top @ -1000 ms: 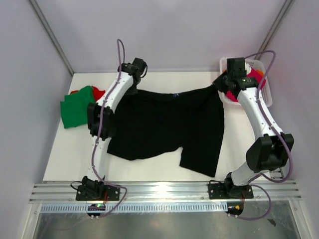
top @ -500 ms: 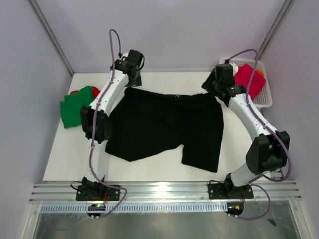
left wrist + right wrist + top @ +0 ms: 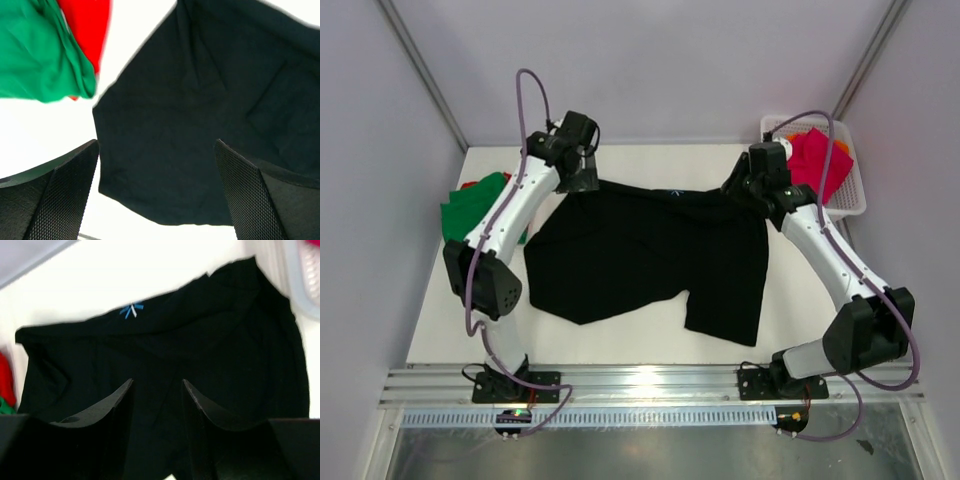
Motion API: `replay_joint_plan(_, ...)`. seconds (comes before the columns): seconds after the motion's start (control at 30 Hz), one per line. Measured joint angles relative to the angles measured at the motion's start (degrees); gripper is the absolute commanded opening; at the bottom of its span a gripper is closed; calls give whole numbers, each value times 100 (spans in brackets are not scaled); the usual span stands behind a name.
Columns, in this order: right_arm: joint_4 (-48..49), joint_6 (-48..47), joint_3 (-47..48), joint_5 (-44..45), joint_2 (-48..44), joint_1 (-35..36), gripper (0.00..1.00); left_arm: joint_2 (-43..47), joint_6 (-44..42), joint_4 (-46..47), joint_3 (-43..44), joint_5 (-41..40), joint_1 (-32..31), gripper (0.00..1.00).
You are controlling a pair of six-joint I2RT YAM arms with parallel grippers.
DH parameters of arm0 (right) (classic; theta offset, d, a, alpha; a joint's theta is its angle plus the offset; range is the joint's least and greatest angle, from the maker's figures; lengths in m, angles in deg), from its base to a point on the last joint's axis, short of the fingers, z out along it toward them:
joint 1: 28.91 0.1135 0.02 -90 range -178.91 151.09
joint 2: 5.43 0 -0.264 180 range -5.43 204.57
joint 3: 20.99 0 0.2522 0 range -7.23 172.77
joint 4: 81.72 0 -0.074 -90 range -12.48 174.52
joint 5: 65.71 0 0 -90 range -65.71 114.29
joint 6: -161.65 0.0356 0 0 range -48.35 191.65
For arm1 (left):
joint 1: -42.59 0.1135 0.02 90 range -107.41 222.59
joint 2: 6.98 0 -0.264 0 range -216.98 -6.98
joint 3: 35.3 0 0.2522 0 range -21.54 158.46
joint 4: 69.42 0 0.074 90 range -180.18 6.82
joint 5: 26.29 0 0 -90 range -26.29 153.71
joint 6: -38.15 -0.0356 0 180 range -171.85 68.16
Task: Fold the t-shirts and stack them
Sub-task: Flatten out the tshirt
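Observation:
The large black t-shirt lies spread flat across the middle of the table. My left gripper (image 3: 582, 178) hovers over its far left corner, fingers wide open and nothing between them; the left wrist view has black cloth (image 3: 200, 100) below the gripper (image 3: 157, 165). My right gripper (image 3: 738, 188) hangs over the far right corner, also open and empty (image 3: 157, 390), above the t-shirt and its blue mark. A green shirt (image 3: 470, 208) and a red one (image 3: 468, 185) lie at the left. Pink (image 3: 815, 155) and orange (image 3: 842, 148) shirts sit in the basket.
The white lattice basket (image 3: 853, 195) stands at the far right corner, close to my right arm. The green (image 3: 40, 55) and red (image 3: 87, 25) shirts lie just left of the black t-shirt. Walls close in on three sides of the table.
Both grippers went from shut to open and let go of the black t-shirt's far edge. The right gripper moved left, away from the basket. The left arm swung outward and the t-shirt settled flat.

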Motion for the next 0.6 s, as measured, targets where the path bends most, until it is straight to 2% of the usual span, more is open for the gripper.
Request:
replay_joint_plan(0.13,-225,149,-372,-199,-275,232,47,262,306,-37,-885,149,-186,97)
replay_joint_plan(0.33,-496,424,-1471,-590,-581,435,47,-210,730,-17,-2295,450,-361,96)
replay_joint_plan(0.6,-1075,713,-2371,-988,-1043,490,47,-411,1095,-72,-2446,649,-726,96)
